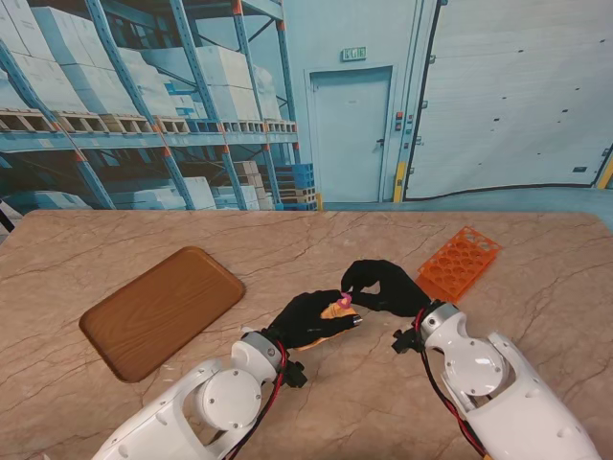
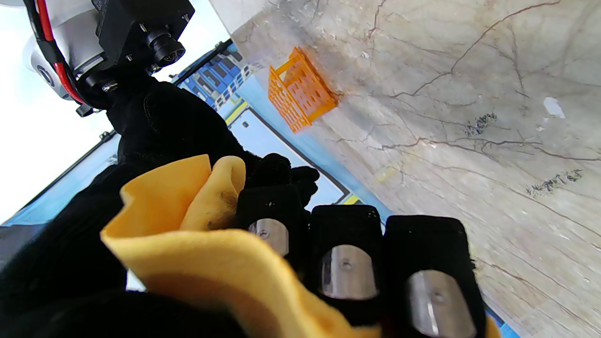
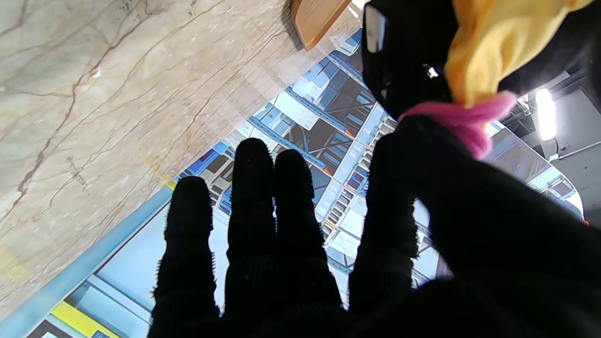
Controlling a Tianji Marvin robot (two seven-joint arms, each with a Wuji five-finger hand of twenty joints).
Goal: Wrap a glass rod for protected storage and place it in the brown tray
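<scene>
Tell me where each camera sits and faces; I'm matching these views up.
Stand: above the shoulders, looking down at the brown tray, both arms showing.
Left wrist: along the left robot hand, holding yellow cloth.
Right wrist: along the right robot hand, pinching something pink.
Shared: the stand and left wrist views both show the orange rack.

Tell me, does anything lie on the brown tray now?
No, the brown tray shows only bare wood in the stand's view, and the left hand holds the yellow cloth.

Glass rod hidden inside yellow cloth (image 1: 337,309); brown tray (image 3: 315,16) cut off in right wrist view.
</scene>
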